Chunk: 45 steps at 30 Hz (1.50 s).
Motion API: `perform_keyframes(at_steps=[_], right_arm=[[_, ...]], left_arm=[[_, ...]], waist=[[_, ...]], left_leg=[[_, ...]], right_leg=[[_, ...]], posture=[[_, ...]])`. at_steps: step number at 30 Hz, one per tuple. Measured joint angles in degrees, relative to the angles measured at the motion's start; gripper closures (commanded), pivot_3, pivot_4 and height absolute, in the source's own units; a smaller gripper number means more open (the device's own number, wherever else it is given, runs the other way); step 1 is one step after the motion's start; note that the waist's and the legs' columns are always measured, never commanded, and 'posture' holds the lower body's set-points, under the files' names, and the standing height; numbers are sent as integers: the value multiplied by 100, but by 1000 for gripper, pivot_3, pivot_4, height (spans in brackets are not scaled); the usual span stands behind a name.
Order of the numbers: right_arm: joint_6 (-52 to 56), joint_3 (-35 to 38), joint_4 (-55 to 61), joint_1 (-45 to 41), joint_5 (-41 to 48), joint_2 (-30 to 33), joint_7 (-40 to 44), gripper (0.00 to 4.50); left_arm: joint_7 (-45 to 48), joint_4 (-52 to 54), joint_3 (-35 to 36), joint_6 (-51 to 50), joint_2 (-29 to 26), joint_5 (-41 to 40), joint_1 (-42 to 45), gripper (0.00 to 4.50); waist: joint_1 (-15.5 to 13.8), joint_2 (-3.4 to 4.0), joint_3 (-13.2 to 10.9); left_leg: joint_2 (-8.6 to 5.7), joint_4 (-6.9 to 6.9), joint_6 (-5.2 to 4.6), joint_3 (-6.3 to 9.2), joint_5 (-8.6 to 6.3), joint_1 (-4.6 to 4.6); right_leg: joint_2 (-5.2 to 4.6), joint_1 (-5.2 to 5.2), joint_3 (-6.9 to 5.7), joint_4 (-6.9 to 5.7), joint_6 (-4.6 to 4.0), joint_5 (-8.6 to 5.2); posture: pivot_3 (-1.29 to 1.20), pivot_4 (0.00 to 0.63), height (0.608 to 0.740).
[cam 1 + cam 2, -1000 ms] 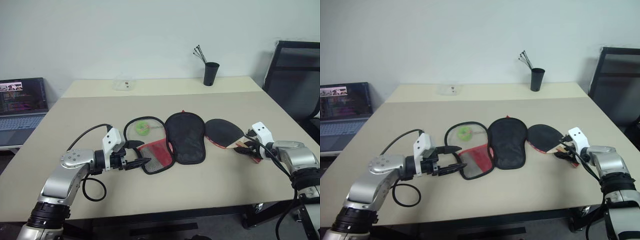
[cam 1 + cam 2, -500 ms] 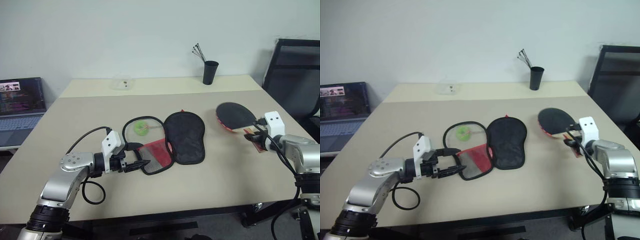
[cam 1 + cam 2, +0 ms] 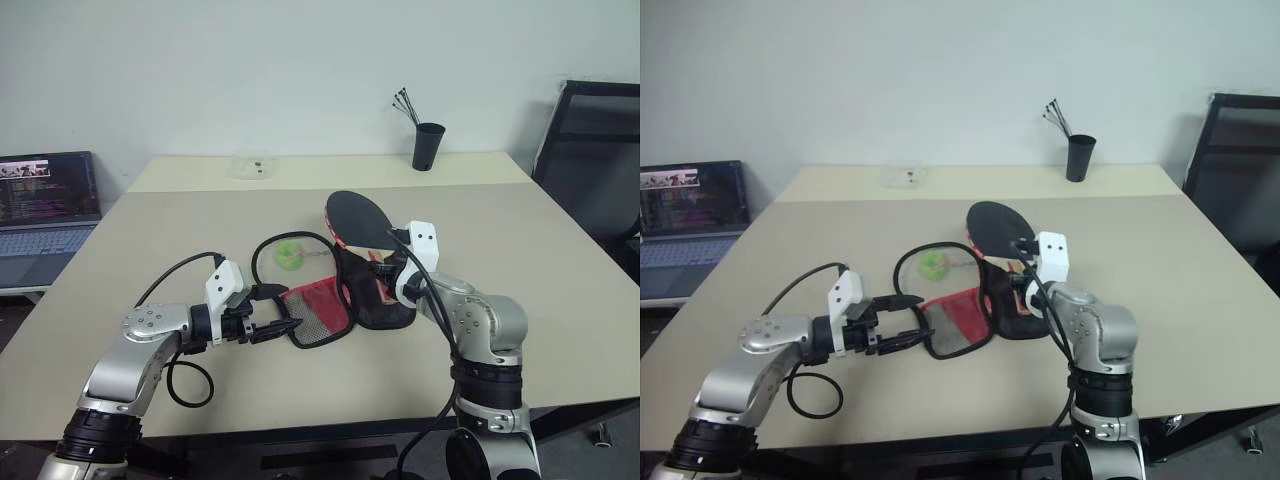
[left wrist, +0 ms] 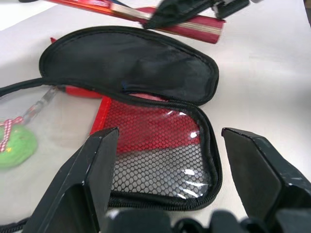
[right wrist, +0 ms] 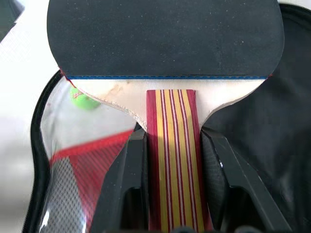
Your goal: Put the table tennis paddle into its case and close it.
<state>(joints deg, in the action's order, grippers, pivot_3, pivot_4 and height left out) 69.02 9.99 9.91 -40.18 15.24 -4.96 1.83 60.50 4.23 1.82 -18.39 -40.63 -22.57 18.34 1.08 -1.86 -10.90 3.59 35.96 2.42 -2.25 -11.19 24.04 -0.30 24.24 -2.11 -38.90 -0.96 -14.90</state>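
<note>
R tool (image 5: 171,194) clamped on the striped handle of the table tennis paddle (image 3: 357,217), holding it in the air w/ black face tilted up, above the case (image 3: 340,290). Case lies unzipped on the desk (image 3: 520,240), black flap to the R, red mesh pocket toward the L arm, green zip pull (image 3: 288,256) inside the open loop. L tool (image 3: 285,312) wide apart, empty, fingertips just beside the mesh pocket edge.

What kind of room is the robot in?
Probably an office or lab: a beige table, an open laptop to the side, a black mesh office chair, and a black pen cup.
</note>
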Motion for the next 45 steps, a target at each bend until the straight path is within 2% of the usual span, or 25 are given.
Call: perform_keyframes(at_steps=[7, 13, 40, 41, 42, 45], right_arm=[[-393, -111, -544, 138, -179, 252, -81, 3407], [-723, -229, -842, 258, -294, 229, -169, 3407], [-1017, -439, -1056, 346, -392, -88, -591, 3407], [-1036, -436, -1056, 352, -391, -114, -611, 2697], [-1054, -436, -1056, 361, -392, -128, -635, 2573], [-1108, -442, -1057, 373, -398, -128, -683, 1630]], left_arm=[[-83, 74, 5, 0, 0, -1, -87, 796], [-119, 207, 9, -2, -1, -4, -177, 796], [-124, 207, 15, -10, -11, -4, -194, 796], [-124, 207, 15, -10, -12, -4, -199, 796], [-124, 207, 15, -10, -12, -4, -201, 796], [-123, 207, 15, -10, -18, -4, -204, 796]], waist=[[34, 0, 0], [83, 0, 0], [69, 0, 0], [69, 0, 0], [69, 0, 0], [69, 0, 0]], left_leg=[[2, -2, 0, 5, 0, -2], [16, -13, 0, 10, 0, -14], [11, -11, 0, 9, 0, -11], [11, -12, 0, 9, 0, -12], [11, -12, 0, 9, 0, -11], [11, -12, 0, 9, 0, -12]], right_leg=[[11, 4, -3, -6, -1, 0], [27, 5, -6, -10, -6, -3], [23, 4, -5, -8, -6, -3], [23, 4, -5, -8, -6, -3], [23, 4, -5, -8, -6, -3], [23, 4, -4, -7, -6, -3]], posture=[[0, 150, 740], [0, 150, 740], [0, 150, 740], [0, 150, 740], [0, 150, 740], [0, 150, 740]])
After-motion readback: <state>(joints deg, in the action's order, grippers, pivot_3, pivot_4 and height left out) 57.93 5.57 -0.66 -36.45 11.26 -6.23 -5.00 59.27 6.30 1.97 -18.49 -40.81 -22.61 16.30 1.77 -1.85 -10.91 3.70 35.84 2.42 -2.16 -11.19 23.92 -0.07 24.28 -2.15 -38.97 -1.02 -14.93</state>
